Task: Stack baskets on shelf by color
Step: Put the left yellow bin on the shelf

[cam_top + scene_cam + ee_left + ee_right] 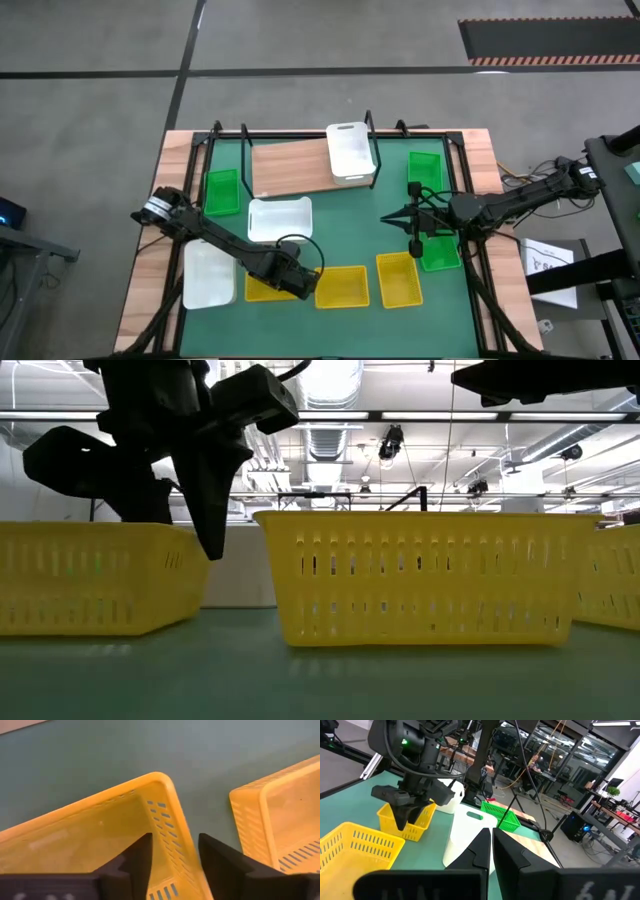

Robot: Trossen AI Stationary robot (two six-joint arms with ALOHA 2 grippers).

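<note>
Yellow slotted plastic basket (100,845) sits under the left pincer (172,865), fingers apart straddling its wall. Right pincer (414,217) hovers, fingers together, beside a green plastic basket (440,252).

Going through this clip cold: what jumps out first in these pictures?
The left claw sits at the near left yellow basket, its fingers straddling that basket's wall. On the shelf at the far side lies just one white basket, while the other baskets are scattered over the green mat. The right claw hovers fingers together at the mat's right, by a green basket.
</note>
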